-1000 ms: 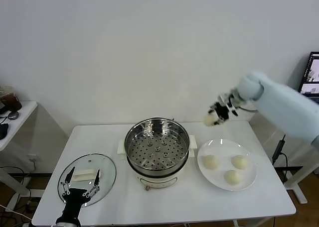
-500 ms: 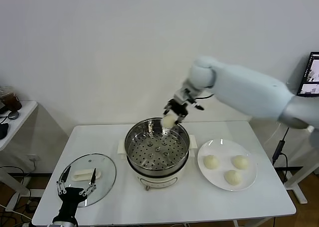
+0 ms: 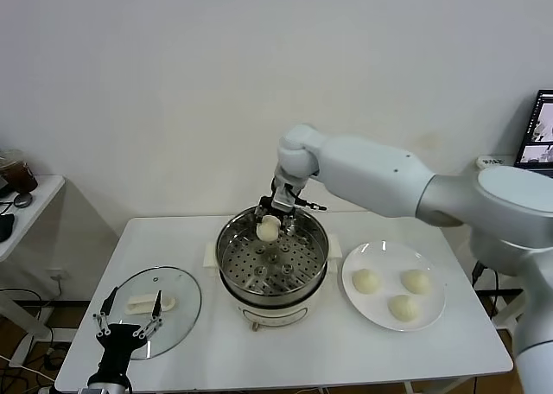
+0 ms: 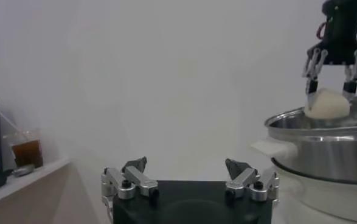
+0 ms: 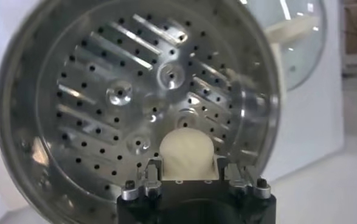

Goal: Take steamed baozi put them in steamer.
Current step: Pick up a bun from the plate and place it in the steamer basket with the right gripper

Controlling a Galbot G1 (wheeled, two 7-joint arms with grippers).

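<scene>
Right claw (image 3: pixel 269 224), pinching one steamed baozi (image 3: pixel 268 229), has travelled from above the plate (image 3: pixel 432 277) at the right of the frame to the centre, and now hangs over the steamer (image 3: pixel 272 260). Three buns remain on the plate. I judge that lowering and release come next. Left claw (image 3: pixel 126 329) waits spread beside the glass lid (image 3: pixel 183 295), lower left.

Steamer (image 3: pixel 272 260): polished, mirror-bright steel, with a perforated metal tray (image 5: pixel 135 103) set inside. Bun (image 5: pixel 185 153): a smooth, matt, dough-like skin is shown. Lid (image 3: pixel 152 311): clear glossy glass. Plate (image 3: pixel 432 312) and table (image 3: pixel 346 351): smooth white surfaces are seen, faintly sheened.
</scene>
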